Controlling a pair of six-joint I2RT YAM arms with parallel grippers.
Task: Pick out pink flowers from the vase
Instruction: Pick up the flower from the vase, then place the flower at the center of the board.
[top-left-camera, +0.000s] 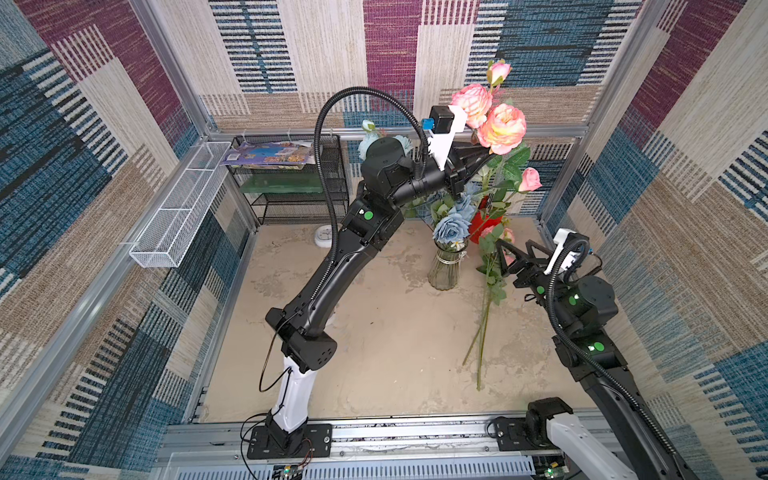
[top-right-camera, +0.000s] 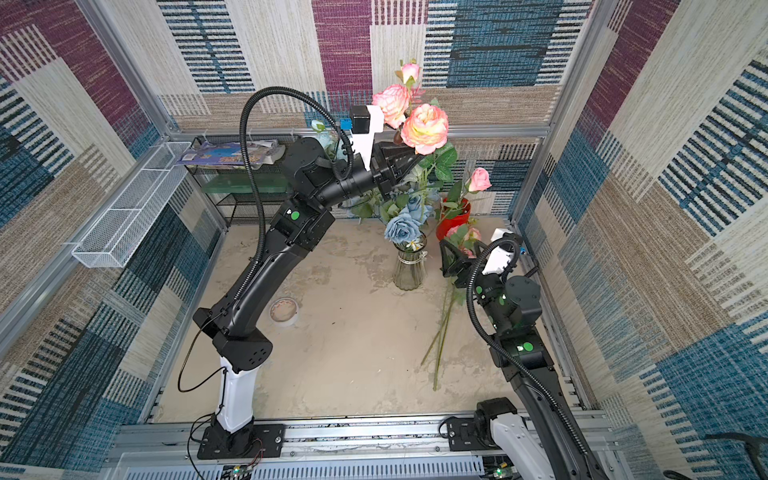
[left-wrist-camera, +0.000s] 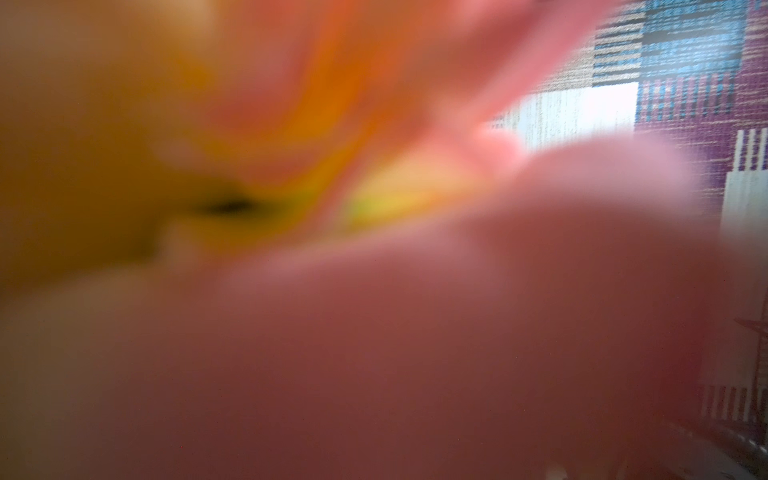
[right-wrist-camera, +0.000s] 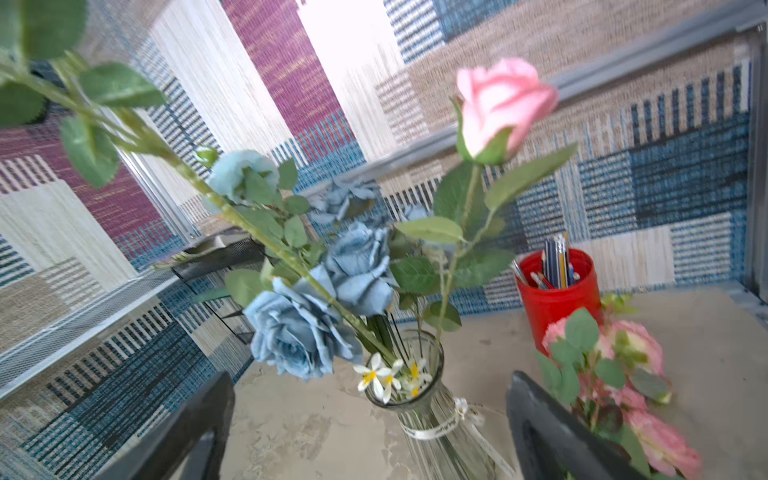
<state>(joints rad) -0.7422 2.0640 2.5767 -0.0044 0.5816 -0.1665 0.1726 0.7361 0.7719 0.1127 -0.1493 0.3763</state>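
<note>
Progress looks about halfway: one bunch of pink flowers (top-left-camera: 494, 239) lies on the surface (top-left-camera: 374, 332) just beside the vase (top-left-camera: 444, 272), while a pink bud (top-left-camera: 530, 179) stands in it among the blue roses (top-left-camera: 451, 228). Left fingers (top-left-camera: 482, 160) are clenched on the stem of a tall pink spray (top-left-camera: 500, 129), held high, its stem foot apparently not yet out of the vase. Right fingers (top-left-camera: 518, 252) gape wide and empty, next to the laid bunch.

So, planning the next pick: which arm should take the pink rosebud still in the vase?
Likely right: the right gripper is open and empty beside the vase, facing the rosebud; the left gripper is shut on the big pink spray, held high.
</note>
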